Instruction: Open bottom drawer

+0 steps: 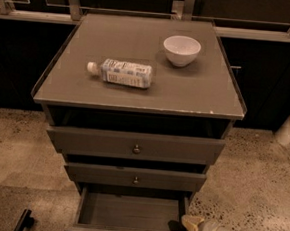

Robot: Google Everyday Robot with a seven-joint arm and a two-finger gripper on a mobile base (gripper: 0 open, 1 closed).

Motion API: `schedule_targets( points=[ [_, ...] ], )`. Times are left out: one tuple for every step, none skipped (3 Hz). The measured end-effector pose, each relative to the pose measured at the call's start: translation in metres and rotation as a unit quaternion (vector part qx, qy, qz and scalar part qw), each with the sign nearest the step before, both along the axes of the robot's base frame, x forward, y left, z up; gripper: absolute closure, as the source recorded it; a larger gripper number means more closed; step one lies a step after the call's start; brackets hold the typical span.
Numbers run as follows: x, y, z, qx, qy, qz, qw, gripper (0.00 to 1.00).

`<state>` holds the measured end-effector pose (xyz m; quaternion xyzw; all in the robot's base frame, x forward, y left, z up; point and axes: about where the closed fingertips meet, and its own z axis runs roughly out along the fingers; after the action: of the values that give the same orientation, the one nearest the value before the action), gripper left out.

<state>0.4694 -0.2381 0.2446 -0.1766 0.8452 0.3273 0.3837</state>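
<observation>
While the bottom drawer [130,212] stands pulled out at the cabinet's foot, your gripper [192,224] sits at its right front corner, seemingly touching the side wall; you cannot tell whether it is clamped. Speckled floor [259,191] lies open on your right. A bottle [124,73] and a bowl [181,50] sit apart on the counter [202,94].

3 drawers [135,146], 1 bottle [122,73], 1 bowl [181,50], 1 gripper [192,224] @ bottom drawer [127,214].
</observation>
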Motion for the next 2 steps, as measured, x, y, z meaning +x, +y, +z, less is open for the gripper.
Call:
schedule_targets(
  points=[
    [0.0001,-0.0064,0.0070,0.006,-0.011,-0.014,0.9998,0.72],
    [0.0003,-0.0055,0.0067,0.006,-0.011,-0.013,0.9998,0.48]
  ],
)
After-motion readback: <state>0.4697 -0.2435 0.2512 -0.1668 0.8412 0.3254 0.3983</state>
